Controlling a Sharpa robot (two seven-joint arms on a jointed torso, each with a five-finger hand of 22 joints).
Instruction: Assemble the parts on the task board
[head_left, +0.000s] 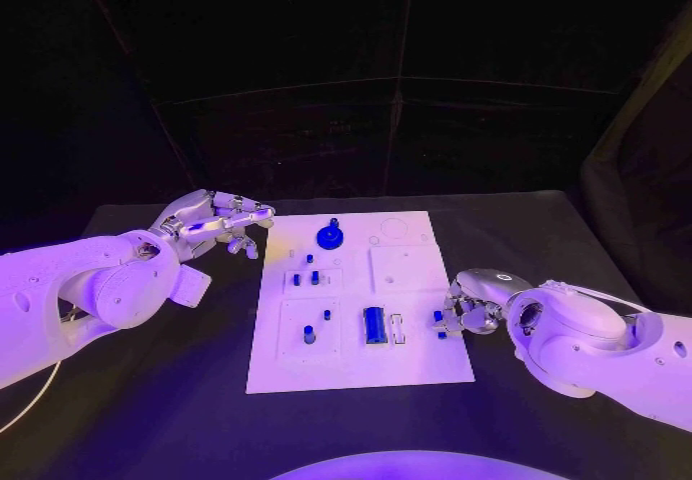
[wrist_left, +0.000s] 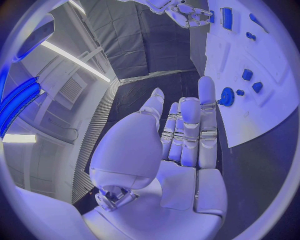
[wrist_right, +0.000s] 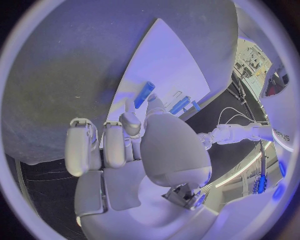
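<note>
- Your task board (head_left: 418, 370) lies flat in the middle of the black desk (head_left: 577, 240), long side running away from the robot.
- Your left hand (head_left: 216, 225) hovers just off the board's far left corner, over bare desk. In the left wrist view its fingers (wrist_left: 187, 130) are stretched out straight and side by side, with nothing in them: the hand is released.
- Your right hand (head_left: 469, 312) sits at the board's right edge, about level with the near row of parts. A small blue part (head_left: 438, 318) stands at its fingertips; in the right wrist view a blue cylinder (wrist_right: 144, 93) rises just above the fingers (wrist_right: 130, 122). Contact looks likely, but you cannot tell from these pictures whether the part is actually pinched.
- A round blue gear-like part (head_left: 330, 237) with a knob stands at the far end of the board, near the left hand but apart from it.
- Several small blue pegs (head_left: 309, 273) stand in the board's left middle section.
- A long blue block (head_left: 375, 325) lies in the near section, just beside a pale slot, between the pegs at the near left (head_left: 309, 334) and the right hand.
</note>
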